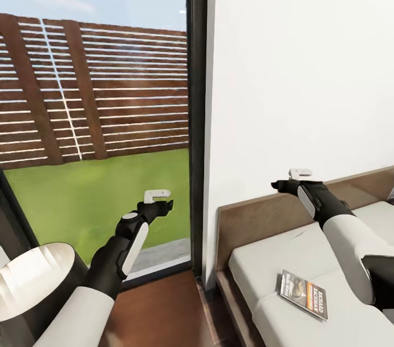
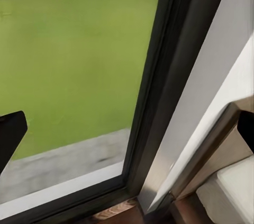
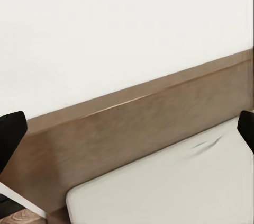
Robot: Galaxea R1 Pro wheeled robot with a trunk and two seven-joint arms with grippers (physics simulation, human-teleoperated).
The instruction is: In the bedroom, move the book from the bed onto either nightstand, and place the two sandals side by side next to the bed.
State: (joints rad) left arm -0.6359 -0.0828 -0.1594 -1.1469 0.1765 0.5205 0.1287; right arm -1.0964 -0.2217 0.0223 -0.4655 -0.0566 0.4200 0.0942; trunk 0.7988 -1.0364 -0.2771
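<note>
The book (image 1: pixel 303 293) lies flat on the pale mattress of the bed (image 1: pixel 273 259), near its left edge toward the headboard end, with the orange band and white lettering facing up. My right gripper (image 1: pixel 278 186) hangs open over the mattress close to the brown headboard (image 3: pixel 132 128), well above and behind the book; its dark fingers (image 3: pixel 10 134) stand wide apart with nothing between them. My left gripper (image 1: pixel 168 206) is open in the air before the tall window (image 1: pixel 93 117), left of the bed, its fingers (image 2: pixel 10 136) empty. The sandals and the nightstand are out of view.
A dark window frame (image 1: pixel 197 117) runs down beside the white wall (image 1: pixel 301 62). A lamp with a white shade (image 1: pixel 33 276) stands at the lower left by my left arm. Brown plank floor (image 1: pixel 158 308) lies between the window and the bed's corner (image 2: pixel 233 187).
</note>
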